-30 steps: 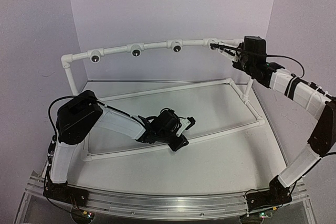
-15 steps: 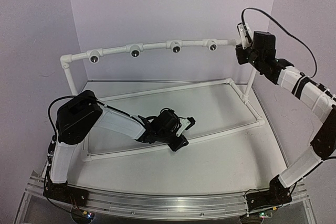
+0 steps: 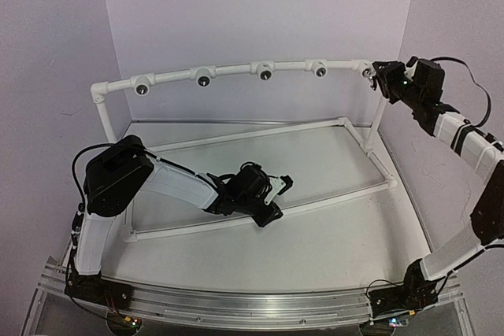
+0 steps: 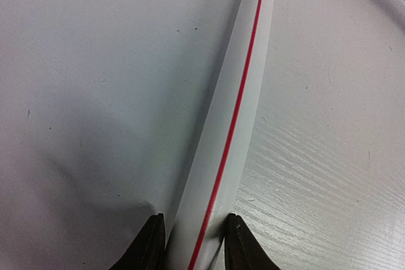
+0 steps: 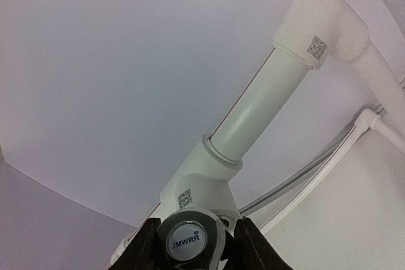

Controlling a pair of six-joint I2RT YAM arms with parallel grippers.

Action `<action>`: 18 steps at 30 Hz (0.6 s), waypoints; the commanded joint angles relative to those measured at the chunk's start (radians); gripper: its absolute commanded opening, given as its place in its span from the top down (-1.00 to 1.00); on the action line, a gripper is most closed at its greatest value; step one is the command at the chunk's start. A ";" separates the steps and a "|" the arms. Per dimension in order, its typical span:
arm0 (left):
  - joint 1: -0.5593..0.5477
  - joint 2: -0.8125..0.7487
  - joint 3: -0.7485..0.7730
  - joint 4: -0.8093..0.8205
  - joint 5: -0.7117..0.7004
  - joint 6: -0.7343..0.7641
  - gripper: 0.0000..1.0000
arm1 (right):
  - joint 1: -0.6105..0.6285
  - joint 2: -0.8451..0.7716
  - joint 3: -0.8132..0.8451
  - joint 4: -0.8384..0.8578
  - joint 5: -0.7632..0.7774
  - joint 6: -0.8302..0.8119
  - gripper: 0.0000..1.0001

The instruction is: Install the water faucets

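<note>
One water faucet [image 5: 188, 239] can be seen, most clearly in the right wrist view. It is a silvery piece with a round cap lettered JMWRR. The right gripper [image 5: 197, 229] pinches it between its two black fingers, one pressed to each side of the cap.

The faucet sits right against a white tee fitting [image 5: 197, 184] of the pipe frame [image 3: 236, 68], cap toward the camera. Whether it is seated in the fitting cannot be told. From that tee one pipe runs up to an elbow [image 5: 323, 20]. Two small square code labels show, one on the tee and one on the elbow.

From above, the right gripper is at the right end of the frame's top rail, by the corner post. The faucet is just a small silvery spot there. Along that rail four round fittings [image 3: 204, 79] show dark holes, all left of the right gripper.

The left gripper [image 4: 193, 238] is down at the frame's front base pipe [image 4: 234, 112]. Its two fingers are closed on the pipe, touching both sides. One red line runs along that pipe. The frame stands on the white table [image 3: 339, 234].
</note>
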 commanded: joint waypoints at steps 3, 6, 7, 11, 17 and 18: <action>0.005 0.157 -0.123 -0.482 -0.015 -0.119 0.99 | -0.072 0.044 -0.146 0.068 -0.273 0.533 1.00; 0.005 0.154 -0.125 -0.482 -0.017 -0.119 1.00 | -0.073 0.096 -0.185 0.145 -0.336 0.708 1.00; 0.005 0.153 -0.124 -0.481 -0.017 -0.120 1.00 | -0.074 0.109 -0.199 0.156 -0.345 0.734 1.00; 0.005 0.154 -0.123 -0.481 -0.015 -0.122 1.00 | -0.074 0.170 -0.227 0.197 -0.377 0.816 1.00; 0.005 0.155 -0.121 -0.486 -0.017 -0.122 1.00 | -0.074 0.211 -0.267 0.210 -0.369 0.815 1.00; 0.006 0.154 -0.121 -0.485 -0.017 -0.122 1.00 | -0.073 0.214 -0.275 0.210 -0.369 0.815 1.00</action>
